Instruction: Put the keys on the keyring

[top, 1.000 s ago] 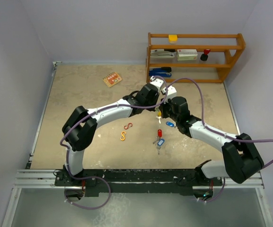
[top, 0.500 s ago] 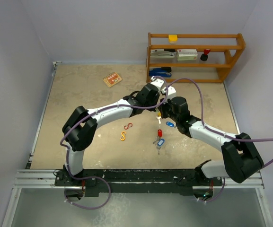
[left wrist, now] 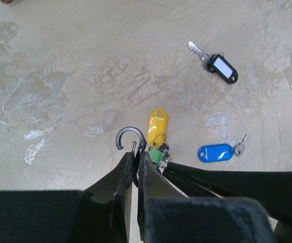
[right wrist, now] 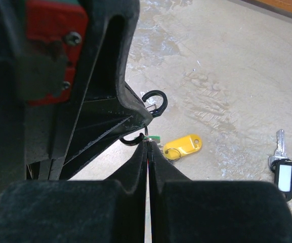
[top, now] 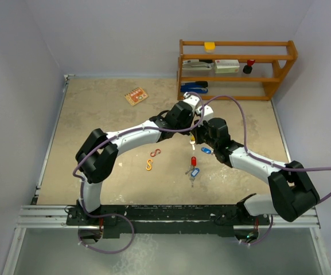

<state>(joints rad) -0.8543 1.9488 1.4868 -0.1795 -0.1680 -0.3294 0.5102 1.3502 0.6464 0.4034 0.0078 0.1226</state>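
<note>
My left gripper (left wrist: 135,152) is shut on the keyring (left wrist: 128,136), a black S-shaped clip whose open hook sticks out past the fingertips. A yellow-tagged key (left wrist: 157,122) lies on the table beyond the clip, and a green-tagged key (left wrist: 158,155) hangs at the clip. My right gripper (right wrist: 147,142) is shut on the small wire loop of the green-tagged key (right wrist: 153,137), tip to tip with the left fingers (right wrist: 105,96). The two grippers meet above the table's middle (top: 195,133). A blue-tagged key (left wrist: 215,153) and a black-framed white-tagged key (left wrist: 221,67) lie loose on the table.
A red-tagged key (top: 193,161) and two blue-tagged keys (top: 194,172) (top: 206,151) lie in front of the grippers. A red S-clip (top: 155,152) and an orange-yellow one (top: 149,165) lie to the left. An orange card (top: 136,95) and a wooden shelf (top: 237,69) stand at the back.
</note>
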